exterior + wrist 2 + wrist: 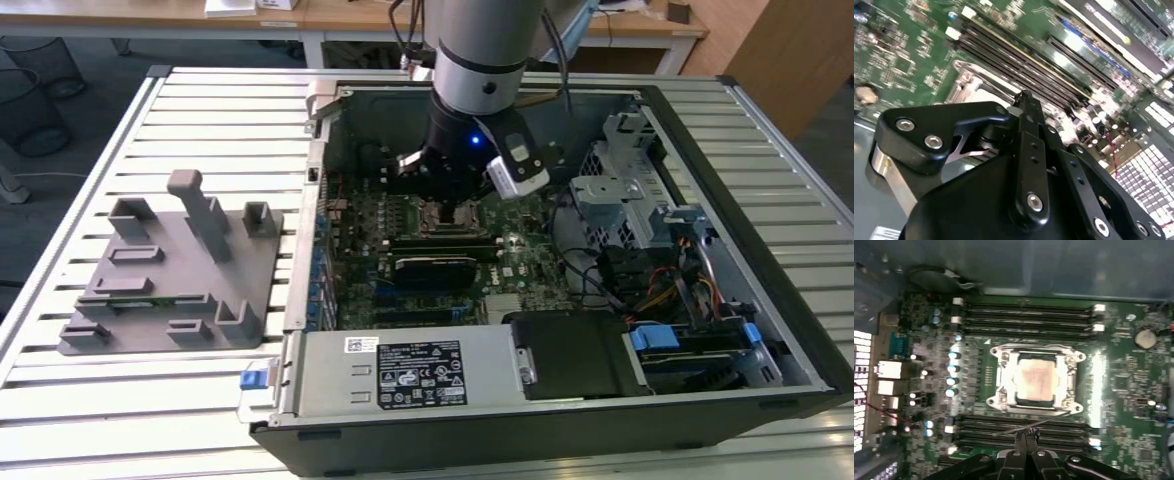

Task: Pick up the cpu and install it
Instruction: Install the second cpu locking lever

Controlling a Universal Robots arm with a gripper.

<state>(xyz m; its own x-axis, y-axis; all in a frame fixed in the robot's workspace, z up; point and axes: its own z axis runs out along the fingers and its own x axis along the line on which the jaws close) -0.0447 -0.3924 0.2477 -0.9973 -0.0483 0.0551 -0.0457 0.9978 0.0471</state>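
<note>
Seen inside the open computer case [747, 230]: one cpu [1035, 379] seated in its socket frame [1035, 381], one gripper [1026, 436] closed empty just beside it.

The exterior view looks down from above onto the open computer case [561, 330]; both wrist views sit close over its motherboard [1124, 385].

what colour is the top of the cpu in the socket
Silvery-grey with a faint pinkish sheen; the cpu shows best in the first wrist view.
</note>
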